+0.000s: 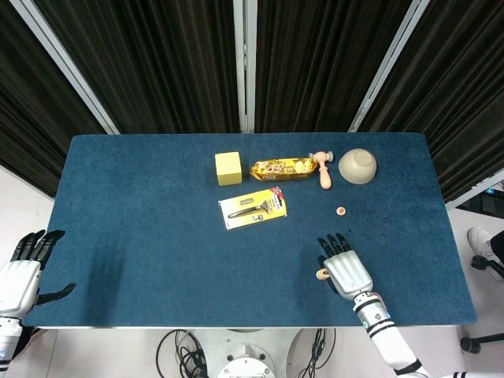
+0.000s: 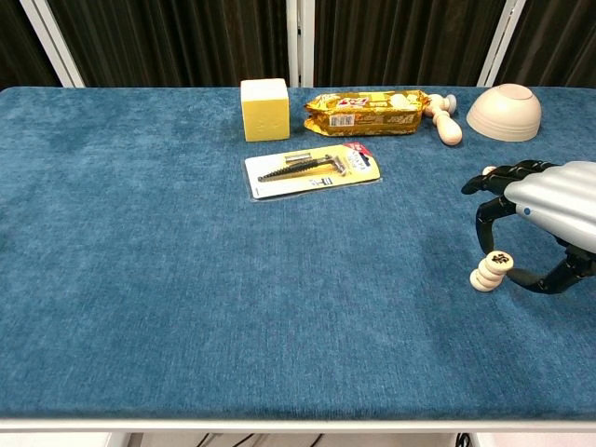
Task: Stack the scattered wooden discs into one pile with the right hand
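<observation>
You have a small pile of wooden discs (image 2: 489,271) standing on the blue table (image 2: 186,307), near the front edge at about 5 o'clock from the table's middle. In the chest view it looks like a few discs, the top one leaning a little, so I judge the pile is not very steady. Your right hand (image 2: 549,219) arches over it with the fingers apart and curved around the pile; I see the top disc pinched between thumb and finger, so the hand is holding it.

One more disc (image 1: 341,210) lies alone on the cloth, at 12 o'clock from the pile and well apart from it, near the upturned bowl (image 1: 357,166). So the work seems mostly done, but this disc is not yet on the pile. I cannot tell if other discs are hidden under your hand.

Your left hand (image 1: 21,276) is at the table's near left corner, fingers spread, holding nothing.
</observation>
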Action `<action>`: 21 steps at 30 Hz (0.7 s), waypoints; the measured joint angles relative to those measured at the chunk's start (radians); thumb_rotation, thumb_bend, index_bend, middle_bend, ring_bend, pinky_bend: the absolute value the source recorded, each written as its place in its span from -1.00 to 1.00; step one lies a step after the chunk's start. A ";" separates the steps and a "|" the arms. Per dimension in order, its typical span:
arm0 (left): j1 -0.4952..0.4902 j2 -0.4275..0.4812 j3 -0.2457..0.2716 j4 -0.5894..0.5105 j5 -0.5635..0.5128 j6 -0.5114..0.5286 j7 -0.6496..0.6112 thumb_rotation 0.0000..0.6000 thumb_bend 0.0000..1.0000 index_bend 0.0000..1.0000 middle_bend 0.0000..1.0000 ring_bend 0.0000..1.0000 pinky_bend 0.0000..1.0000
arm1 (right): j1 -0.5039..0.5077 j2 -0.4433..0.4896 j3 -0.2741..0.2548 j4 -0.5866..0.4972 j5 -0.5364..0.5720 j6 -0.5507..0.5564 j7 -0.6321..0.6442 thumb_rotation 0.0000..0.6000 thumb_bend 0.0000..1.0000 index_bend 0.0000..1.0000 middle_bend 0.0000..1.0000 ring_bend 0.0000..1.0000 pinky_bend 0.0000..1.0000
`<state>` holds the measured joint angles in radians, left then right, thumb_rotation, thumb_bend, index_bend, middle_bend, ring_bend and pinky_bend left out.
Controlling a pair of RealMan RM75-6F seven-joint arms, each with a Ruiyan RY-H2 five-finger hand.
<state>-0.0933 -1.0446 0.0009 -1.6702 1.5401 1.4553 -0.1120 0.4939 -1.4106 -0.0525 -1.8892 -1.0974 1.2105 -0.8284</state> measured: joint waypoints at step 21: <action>0.000 -0.002 -0.001 0.004 -0.005 -0.003 -0.003 1.00 -0.75 -0.78 -0.82 -1.00 -1.00 | 0.005 -0.004 0.005 0.001 0.010 -0.018 -0.006 1.00 -0.38 -0.12 -0.85 -1.00 -1.00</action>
<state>-0.0932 -1.0464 -0.0005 -1.6662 1.5352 1.4525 -0.1153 0.4992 -1.4145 -0.0471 -1.8877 -1.0877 1.1926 -0.8341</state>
